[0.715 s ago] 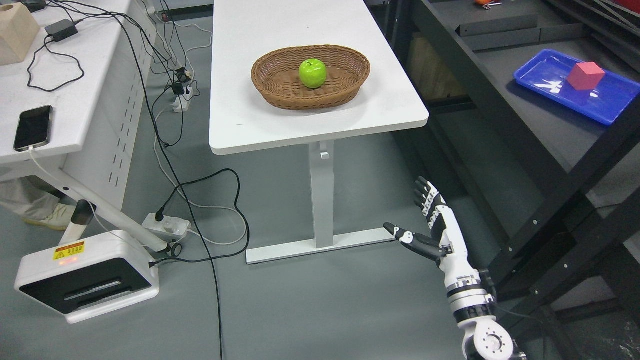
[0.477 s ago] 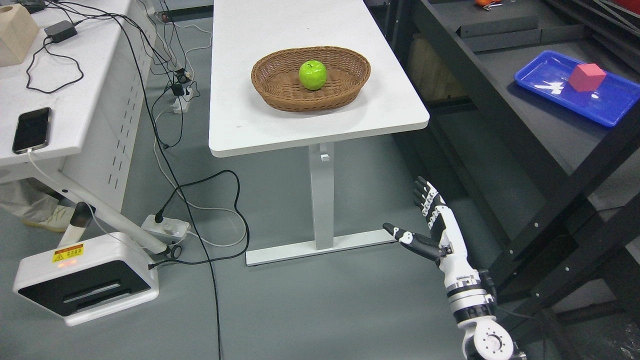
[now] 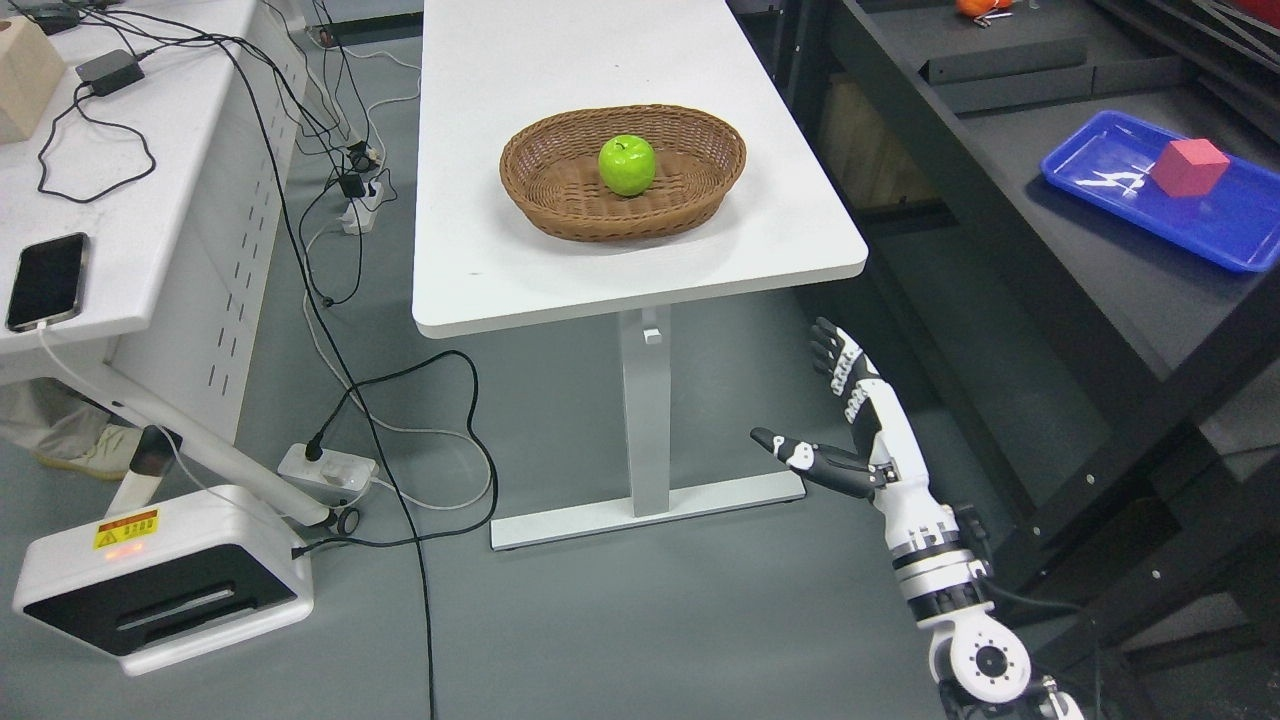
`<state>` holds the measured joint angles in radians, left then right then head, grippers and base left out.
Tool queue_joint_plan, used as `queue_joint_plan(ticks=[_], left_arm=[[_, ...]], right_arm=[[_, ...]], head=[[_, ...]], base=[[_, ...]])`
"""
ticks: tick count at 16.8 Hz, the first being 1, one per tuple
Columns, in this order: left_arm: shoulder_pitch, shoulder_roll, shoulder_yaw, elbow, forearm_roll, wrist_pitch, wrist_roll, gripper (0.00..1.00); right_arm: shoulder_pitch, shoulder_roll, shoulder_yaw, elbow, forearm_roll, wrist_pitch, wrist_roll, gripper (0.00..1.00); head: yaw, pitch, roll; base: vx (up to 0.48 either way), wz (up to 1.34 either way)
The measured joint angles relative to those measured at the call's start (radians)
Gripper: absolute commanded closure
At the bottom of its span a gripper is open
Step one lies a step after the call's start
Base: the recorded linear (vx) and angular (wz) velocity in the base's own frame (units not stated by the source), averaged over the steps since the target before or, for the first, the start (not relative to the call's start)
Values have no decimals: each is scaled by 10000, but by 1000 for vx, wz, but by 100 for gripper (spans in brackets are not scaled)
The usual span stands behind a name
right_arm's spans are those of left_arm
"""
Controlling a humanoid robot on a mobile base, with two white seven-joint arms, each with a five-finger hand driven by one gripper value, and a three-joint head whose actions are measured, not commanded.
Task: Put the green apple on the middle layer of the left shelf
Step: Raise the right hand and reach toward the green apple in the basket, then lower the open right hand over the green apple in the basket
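Nearest, at the lower right, the right hand rises from its white-and-black forearm with the fingers stretched out straight and the thumb spread to the side, holding nothing, over the grey floor. At the lower left a white box-shaped device with a yellow warning label sits on that floor, and a white power strip with black cables lies just beside it. Farther on stands the white counter on a single white leg with a flat foot. On its top rests an oval brown wicker basket, and the green apple lies inside the basket, near its middle. To the left a second white counter carries a dark phone and looped cables. To the right a black metal shelf holds a blue tray with a red cube in it.
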<state>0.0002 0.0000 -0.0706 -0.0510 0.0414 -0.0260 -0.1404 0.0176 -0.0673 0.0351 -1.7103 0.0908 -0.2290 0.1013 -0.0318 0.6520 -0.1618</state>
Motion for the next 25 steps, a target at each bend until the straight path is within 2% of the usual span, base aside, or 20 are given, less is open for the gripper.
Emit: queue_joint_plan(ticks=[4,11,17,21,25], left_arm=[[-2,0,0,0,0,0,0,0],[-5,2,0,1,0,0,0,0],[-6,2,0,0,0,0,0,0],[-2,1,0,1,0,0,0,0],[-1,1,0,1,0,0,0,0]], right_arm=[[-1482,-1037,571,0,1118,-134,157,0],[-3546,-2533,1855,35,2429,212,485,0],[-4204,-3602,3181,59,3343,205,1366,0],[-4393,-4542,4198,72,3630,-749,2227,0],[-4710,-5148,4957,123,4208,-957,2579,0]], head=[[0,0,0],[0,0,0],[0,1,0],[0,1,0],[0,1,0]], base=[[324,26],[462,3],[369,-16],[153,-2],[79,-24]])
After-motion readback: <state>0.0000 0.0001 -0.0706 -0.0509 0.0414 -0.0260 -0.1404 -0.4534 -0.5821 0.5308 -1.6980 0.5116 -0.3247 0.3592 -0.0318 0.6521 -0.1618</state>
